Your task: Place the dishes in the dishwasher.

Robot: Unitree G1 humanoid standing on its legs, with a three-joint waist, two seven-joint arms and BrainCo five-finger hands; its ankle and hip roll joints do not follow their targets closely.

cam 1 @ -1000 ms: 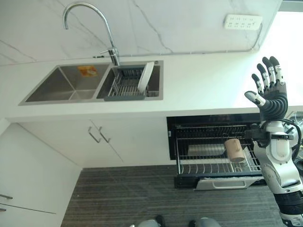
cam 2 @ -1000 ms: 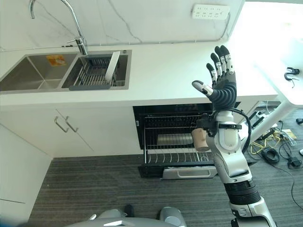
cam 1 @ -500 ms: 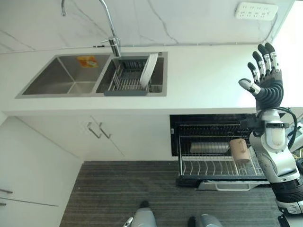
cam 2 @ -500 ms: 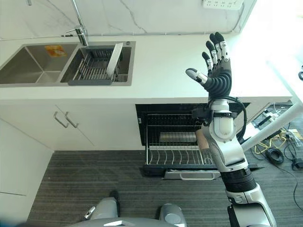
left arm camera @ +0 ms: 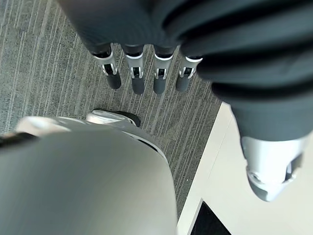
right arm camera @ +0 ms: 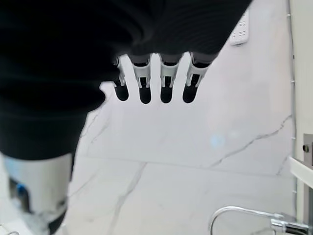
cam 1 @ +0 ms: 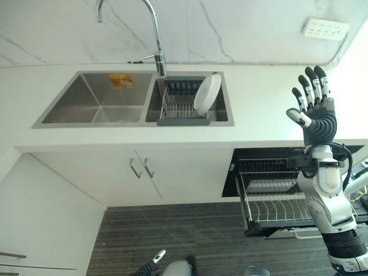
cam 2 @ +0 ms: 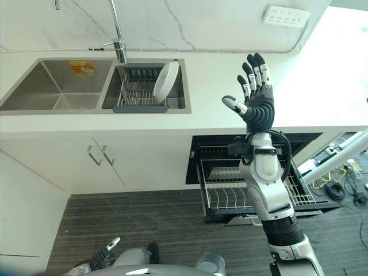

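Right hand (cam 1: 315, 112) raised upright, fingers spread; holding nothing.

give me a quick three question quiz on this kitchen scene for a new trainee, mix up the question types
1. True or false: the right hand holds a plate.
2. Where is the white plate? A) on the counter B) in the sink rack C) in the dishwasher rack
3. Fill in: the dishwasher rack is pulled ___.

Key: 1 false, the hand is raised and open, holding nothing. 2 B, it stands on edge. 3 out.
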